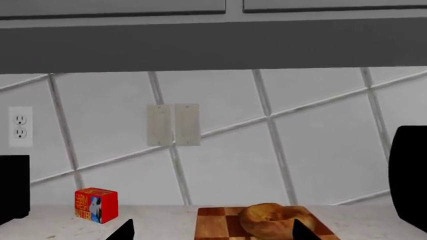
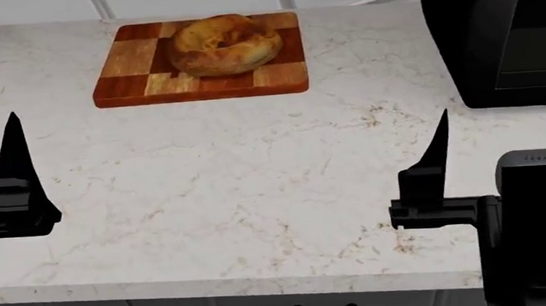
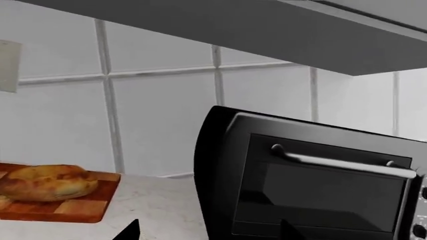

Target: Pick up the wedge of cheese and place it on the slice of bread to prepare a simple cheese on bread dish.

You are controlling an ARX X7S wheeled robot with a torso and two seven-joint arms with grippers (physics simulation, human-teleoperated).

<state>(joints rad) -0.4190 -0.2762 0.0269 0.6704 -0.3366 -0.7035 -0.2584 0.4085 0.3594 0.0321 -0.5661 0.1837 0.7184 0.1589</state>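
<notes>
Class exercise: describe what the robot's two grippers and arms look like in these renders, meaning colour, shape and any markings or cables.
Both grippers, left and right, are matte black with thin, tapering, pointed fingers on blocky black bases. The right arm shows a boxy, ribbed black housing. No markings or cables show.

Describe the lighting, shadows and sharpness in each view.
Head view: flat, even light, only a faint shadow under the cutting board, everything sharp. Left wrist view: the cabinet underside is a dull grey band, the wall tiles evenly lit. Right wrist view: soft highlights on the toaster oven handle, no blur.
</notes>
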